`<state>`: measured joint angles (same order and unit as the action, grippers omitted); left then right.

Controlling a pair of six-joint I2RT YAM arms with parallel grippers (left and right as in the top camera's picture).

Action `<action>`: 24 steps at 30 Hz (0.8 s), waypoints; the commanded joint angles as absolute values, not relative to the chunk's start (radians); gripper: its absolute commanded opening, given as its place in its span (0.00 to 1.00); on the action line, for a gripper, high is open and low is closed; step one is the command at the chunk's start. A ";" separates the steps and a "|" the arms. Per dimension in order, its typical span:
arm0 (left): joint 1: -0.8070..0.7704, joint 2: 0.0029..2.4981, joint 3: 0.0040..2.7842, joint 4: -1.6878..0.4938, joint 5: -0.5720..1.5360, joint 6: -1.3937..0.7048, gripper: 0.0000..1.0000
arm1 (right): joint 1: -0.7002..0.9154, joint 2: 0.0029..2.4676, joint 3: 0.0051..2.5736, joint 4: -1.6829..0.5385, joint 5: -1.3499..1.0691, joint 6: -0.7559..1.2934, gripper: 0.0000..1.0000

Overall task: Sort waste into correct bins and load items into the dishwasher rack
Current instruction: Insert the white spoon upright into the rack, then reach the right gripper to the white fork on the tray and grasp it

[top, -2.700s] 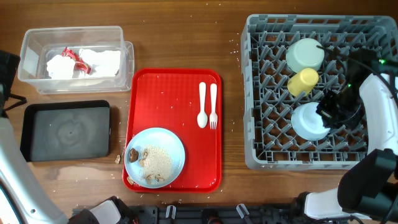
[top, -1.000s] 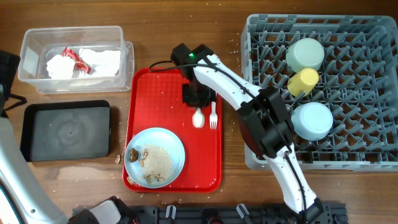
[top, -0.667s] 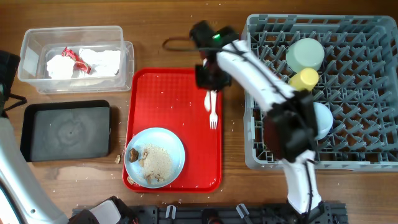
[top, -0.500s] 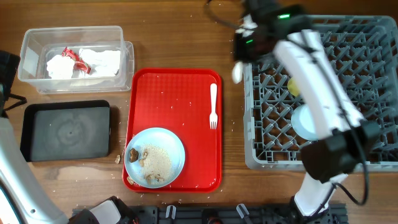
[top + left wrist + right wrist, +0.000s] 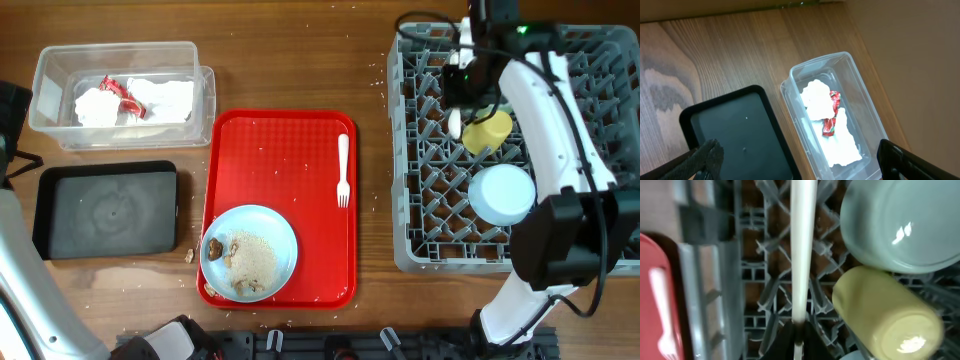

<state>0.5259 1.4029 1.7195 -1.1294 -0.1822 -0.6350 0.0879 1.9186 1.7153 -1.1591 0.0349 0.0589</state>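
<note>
**Right gripper: spoon held over rack**

Right gripper [image 5: 797,339] clamped partway along the handle of the spoon [image 5: 802,245]. The spoon hangs above the rack [image 5: 420,240] pegs, just beside the yellow cup [image 5: 487,130] and green bowl [image 5: 900,225]. Blue bowl [image 5: 500,193] sits in the rack. Fork [image 5: 343,170] lies on the red tray [image 5: 260,150], and the plate [image 5: 282,232] with crumbs [image 5: 252,262] is there too. Left gripper [image 5: 799,150] is spread wide above the tub [image 5: 860,75], which holds napkins [image 5: 815,97] and a wrapper [image 5: 831,120], and above the black tray [image 5: 735,130].

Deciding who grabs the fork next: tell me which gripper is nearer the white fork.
Right. The right gripper, shut on the white spoon, is over the dishwasher rack, right of the fork; the left gripper hangs open beyond the clear tub and black tray.
</note>
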 commanded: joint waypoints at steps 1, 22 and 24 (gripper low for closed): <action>0.530 1.405 1.721 -1.130 -0.184 -0.645 1.00 | 0.087 1.927 1.695 -1.146 0.044 0.057 0.42; 0.530 1.405 1.721 -1.130 -0.184 -0.645 1.00 | 0.643 2.003 1.706 -1.061 0.112 0.791 0.51; 0.530 1.405 1.721 -1.130 -0.183 -0.645 1.00 | 0.642 2.076 1.706 -1.058 0.105 0.813 0.50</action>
